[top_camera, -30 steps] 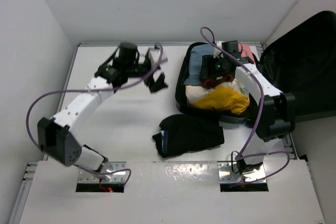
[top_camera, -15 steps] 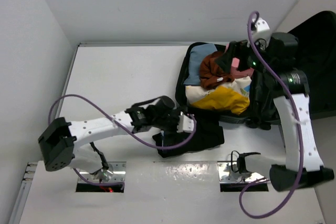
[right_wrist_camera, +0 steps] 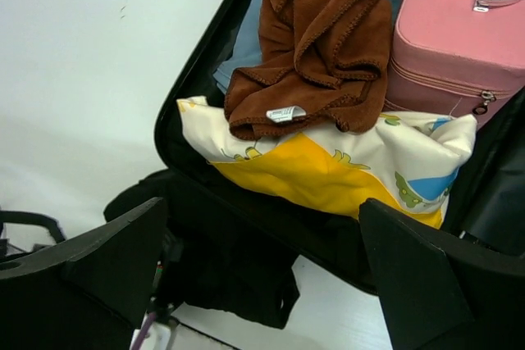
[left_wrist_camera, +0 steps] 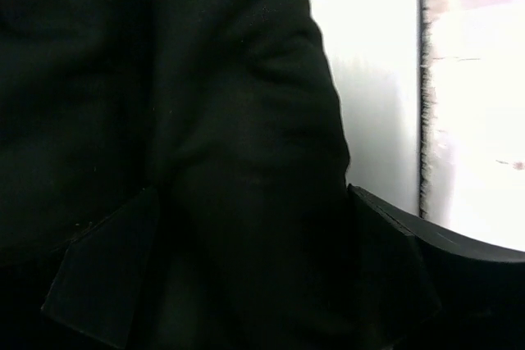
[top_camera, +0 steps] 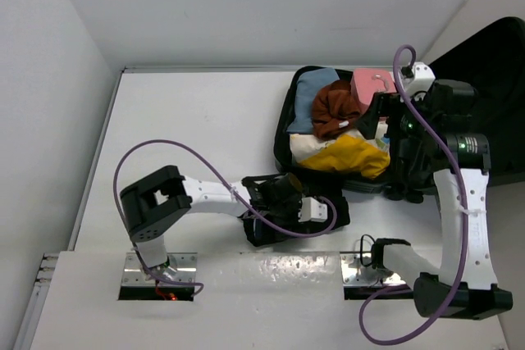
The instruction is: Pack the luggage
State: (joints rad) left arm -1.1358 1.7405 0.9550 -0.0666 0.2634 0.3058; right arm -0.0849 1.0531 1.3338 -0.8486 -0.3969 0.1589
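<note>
The luggage (top_camera: 283, 141) lies open at the right back of the table, its lid (top_camera: 484, 104) leaning up on the right. It holds a blue garment (top_camera: 312, 96), a brown towel (top_camera: 335, 108), a pink case (top_camera: 373, 84) and a yellow-and-white cushion (top_camera: 344, 153). A folded black garment (top_camera: 283, 206) lies on the table in front of it. My left gripper (top_camera: 316, 206) is low on this garment, jaws open, with the cloth (left_wrist_camera: 205, 79) bulging between the fingers (left_wrist_camera: 385, 260). My right gripper (top_camera: 373, 120) hovers open and empty above the luggage's right part.
White walls close in the table at the left, back and right. The right wrist view shows the towel (right_wrist_camera: 316, 47), the pink case (right_wrist_camera: 459, 30), the cushion (right_wrist_camera: 328, 170) and the black garment (right_wrist_camera: 221, 276). The table's near edge runs just in front of the garment.
My left arm swung from the table's back down to the black garment at the front. My right gripper rose out of the luggage and moved right, uncovering the pink case.
</note>
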